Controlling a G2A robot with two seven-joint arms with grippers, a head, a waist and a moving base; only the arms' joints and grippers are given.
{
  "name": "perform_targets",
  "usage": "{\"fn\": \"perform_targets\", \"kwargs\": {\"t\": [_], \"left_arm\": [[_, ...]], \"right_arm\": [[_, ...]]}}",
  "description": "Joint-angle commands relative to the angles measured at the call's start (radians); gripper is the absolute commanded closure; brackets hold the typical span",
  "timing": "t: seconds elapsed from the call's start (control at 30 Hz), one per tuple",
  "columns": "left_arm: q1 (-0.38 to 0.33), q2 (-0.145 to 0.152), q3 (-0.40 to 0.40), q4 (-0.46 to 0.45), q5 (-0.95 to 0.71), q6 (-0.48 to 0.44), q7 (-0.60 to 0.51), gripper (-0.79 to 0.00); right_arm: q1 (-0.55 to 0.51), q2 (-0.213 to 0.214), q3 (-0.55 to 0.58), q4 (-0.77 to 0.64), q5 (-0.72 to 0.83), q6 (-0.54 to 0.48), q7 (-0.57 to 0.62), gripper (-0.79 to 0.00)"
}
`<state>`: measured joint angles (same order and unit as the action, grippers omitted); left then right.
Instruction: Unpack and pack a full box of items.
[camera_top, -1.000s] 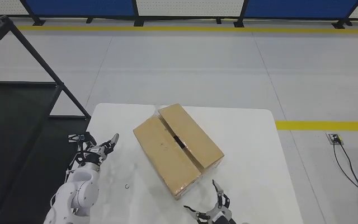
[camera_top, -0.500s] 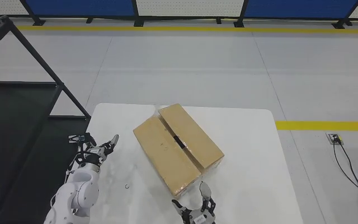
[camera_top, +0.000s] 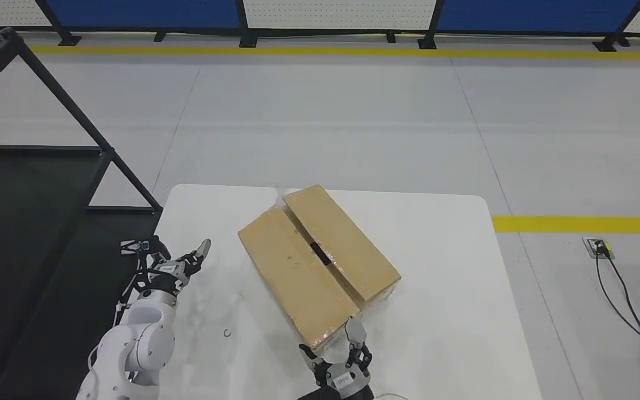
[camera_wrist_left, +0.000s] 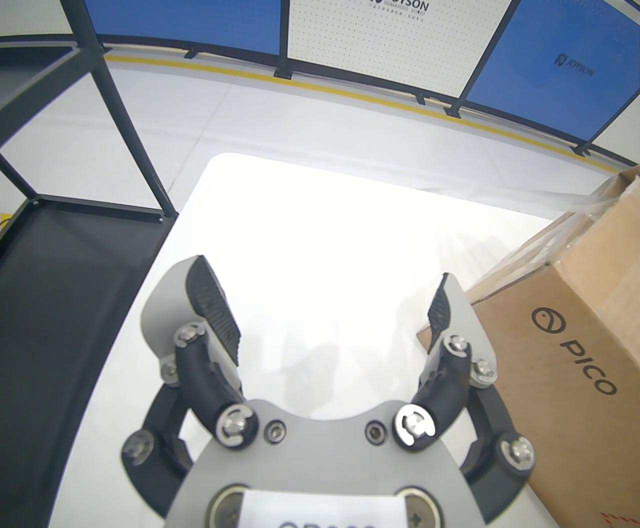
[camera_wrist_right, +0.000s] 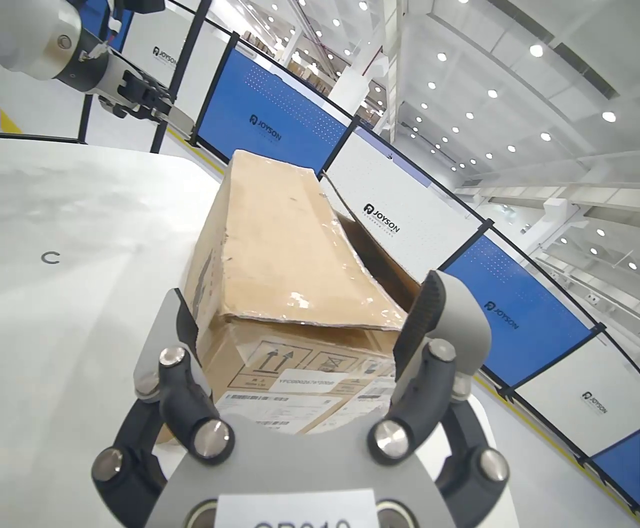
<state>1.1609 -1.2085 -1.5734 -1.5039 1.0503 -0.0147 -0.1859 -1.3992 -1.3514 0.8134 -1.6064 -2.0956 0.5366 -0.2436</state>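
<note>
Two grippers are open, but only one is close to the box (camera_top: 318, 262). The box lies slanted in the middle of the white table (camera_top: 440, 300). Its long side runs from far left to near right. Its top flaps (camera_wrist_right: 280, 240) are folded down, though one looks a little higher than the other.

My right gripper (camera_wrist_right: 305, 295) sits just beside the near short end of the box, the end with the stickers (camera_wrist_right: 310, 385). Its fingers are spread wide and hold nothing. The box is straight ahead of it.

My left gripper (camera_wrist_left: 320, 272) hangs over the left side of the table. Its fingers are spread too and hold nothing. It is well apart from the box's long left side.

So I think the right arm is nearer to start on the flaps. It would have to go up over the near edge first.
</note>
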Motion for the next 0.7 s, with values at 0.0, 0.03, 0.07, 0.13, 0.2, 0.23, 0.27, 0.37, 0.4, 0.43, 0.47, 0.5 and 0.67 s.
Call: {"fn": "perform_targets", "kwargs": {"t": [0.0,0.03,0.07,0.13,0.2,0.23,0.27,0.37,0.4,0.43,0.47,0.5,0.67], "left_arm": [[-0.001,0.0,-0.002,0.002,-0.001,-0.002,0.0,-0.785],[-0.002,0.0,-0.002,0.004,-0.003,-0.001,0.0,-0.785],[-0.002,0.0,-0.002,0.004,-0.003,-0.001,0.0,-0.785],[-0.003,0.0,-0.002,0.003,-0.005,-0.007,0.001,-0.785],[-0.004,0.001,-0.001,0.001,-0.006,-0.011,0.001,-0.785],[-0.005,0.001,0.0,0.001,-0.005,-0.014,0.001,-0.785],[-0.006,0.001,0.002,0.001,-0.005,-0.015,0.0,-0.785],[-0.01,0.0,0.007,0.002,-0.002,-0.018,0.0,-0.785],[-0.012,0.0,0.009,0.003,0.0,-0.018,-0.001,-0.785],[-0.014,0.0,0.011,0.003,0.002,-0.018,-0.001,-0.785],[-0.015,0.0,0.013,0.004,0.003,-0.018,-0.002,-0.785],[-0.018,0.0,0.014,0.005,0.004,-0.019,-0.002,-0.785],[-0.027,0.0,0.019,0.012,-0.009,-0.048,0.001,-0.785]], "right_arm": [[0.003,-0.003,0.004,0.006,0.009,0.003,-0.006,-0.785],[0.004,-0.004,0.009,0.007,0.019,-0.003,-0.011,-0.785],[0.004,-0.004,0.016,0.009,0.029,-0.006,-0.016,-0.785],[0.002,-0.004,0.031,0.008,0.044,-0.007,-0.025,-0.785],[-0.004,-0.003,0.047,0.004,0.056,-0.008,-0.036,-0.785],[-0.007,-0.003,0.056,0.002,0.06,-0.007,-0.038,-0.785],[-0.01,-0.002,0.064,-0.002,0.065,-0.007,-0.041,-0.785],[-0.021,0.0,0.089,-0.013,0.075,-0.011,-0.047,-0.785],[-0.026,0.001,0.099,-0.018,0.079,-0.011,-0.048,-0.785],[-0.03,0.001,0.11,-0.022,0.084,-0.01,-0.047,-0.785],[-0.035,0.002,0.12,-0.027,0.089,-0.01,-0.048,-0.785],[-0.04,0.003,0.131,-0.032,0.094,-0.01,-0.048,-0.785],[-0.073,0.01,0.184,-0.081,0.174,-0.077,-0.055,-0.785]]}}
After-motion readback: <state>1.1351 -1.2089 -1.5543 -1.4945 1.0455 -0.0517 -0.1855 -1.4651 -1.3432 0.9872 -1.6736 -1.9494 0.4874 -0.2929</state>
